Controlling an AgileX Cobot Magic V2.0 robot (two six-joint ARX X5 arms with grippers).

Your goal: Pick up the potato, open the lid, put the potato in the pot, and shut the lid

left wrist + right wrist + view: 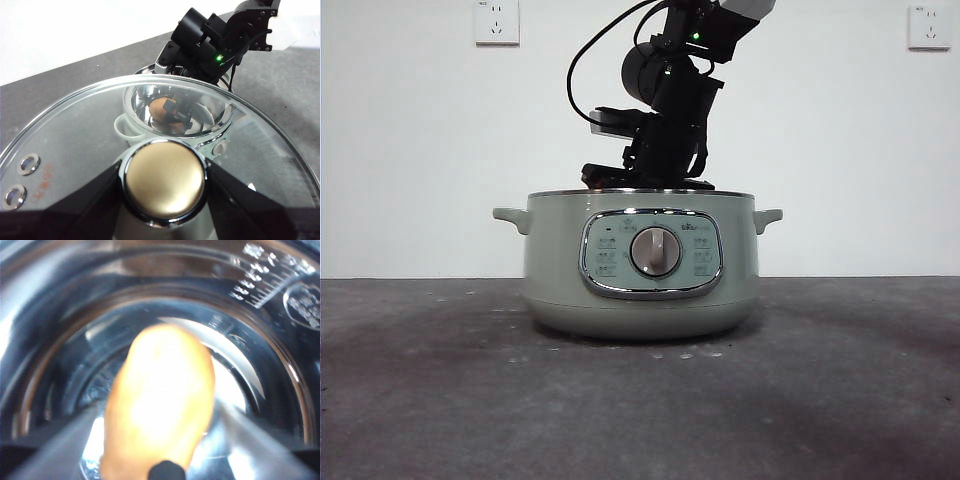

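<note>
The sage-green pot (640,270) stands open at mid-table, its grey dial facing the front camera. My right gripper (160,440) reaches down inside it, open around the orange-brown potato (160,400), which lies on the shiny pot floor (240,385). Through the glass, the left wrist view shows the potato (159,107) and the right gripper (180,112) inside the pot (120,127). My left gripper (165,192) is shut on the knob (165,180) of the glass lid (75,140), held up and to one side of the pot. The lid is out of the front view.
The right arm (665,120) comes down from above into the pot, with a black cable looping beside it. A dark grey tabletop (440,400) surrounds the pot. White wall behind with two sockets (497,22).
</note>
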